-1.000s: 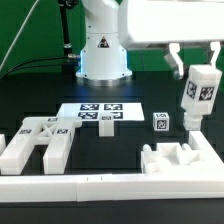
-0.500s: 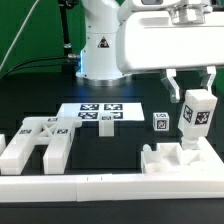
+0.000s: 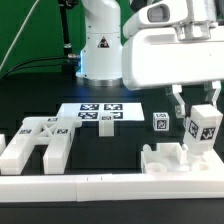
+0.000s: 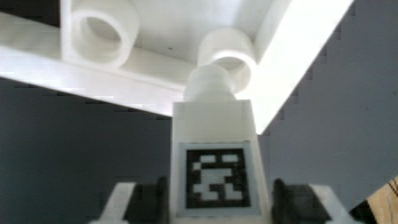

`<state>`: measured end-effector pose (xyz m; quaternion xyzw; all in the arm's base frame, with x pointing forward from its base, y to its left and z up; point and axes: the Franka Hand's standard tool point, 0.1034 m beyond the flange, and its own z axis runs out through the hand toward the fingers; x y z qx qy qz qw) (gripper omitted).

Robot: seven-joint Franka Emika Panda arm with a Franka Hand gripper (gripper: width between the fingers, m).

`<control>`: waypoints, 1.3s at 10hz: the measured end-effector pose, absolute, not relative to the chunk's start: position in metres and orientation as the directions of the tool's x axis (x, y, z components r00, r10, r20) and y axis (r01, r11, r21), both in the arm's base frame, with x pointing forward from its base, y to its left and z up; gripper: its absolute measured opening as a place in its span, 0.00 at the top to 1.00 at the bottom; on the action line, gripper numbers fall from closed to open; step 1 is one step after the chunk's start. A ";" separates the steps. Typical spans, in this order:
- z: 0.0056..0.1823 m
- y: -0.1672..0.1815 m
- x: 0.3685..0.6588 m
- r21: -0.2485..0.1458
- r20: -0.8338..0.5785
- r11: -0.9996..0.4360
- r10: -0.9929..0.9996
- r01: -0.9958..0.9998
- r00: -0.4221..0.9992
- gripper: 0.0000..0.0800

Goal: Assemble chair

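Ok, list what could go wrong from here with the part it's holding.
1. The leg piece in the pincer looks slightly tilted in the exterior view. Its rounded tip could miss the round socket and jam on the rim.
2. Pressing down off-centre might shove the base part, which appears to lie loose on the table.

wrist: post [image 4: 217,130] tip blurred, jaws cut by edge | exterior: arm [image 3: 100,45] cut at top, small block [image 3: 159,122] tag unreadable
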<state>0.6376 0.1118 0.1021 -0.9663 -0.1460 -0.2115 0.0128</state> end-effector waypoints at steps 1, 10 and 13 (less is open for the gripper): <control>0.100 0.115 0.639 0.035 0.412 -0.956 0.280 0.292 0.867 0.65; 0.085 0.120 0.636 0.036 0.432 -0.954 0.283 0.297 0.856 0.65; 0.085 0.119 0.635 0.042 0.449 -0.954 0.283 0.296 0.848 0.65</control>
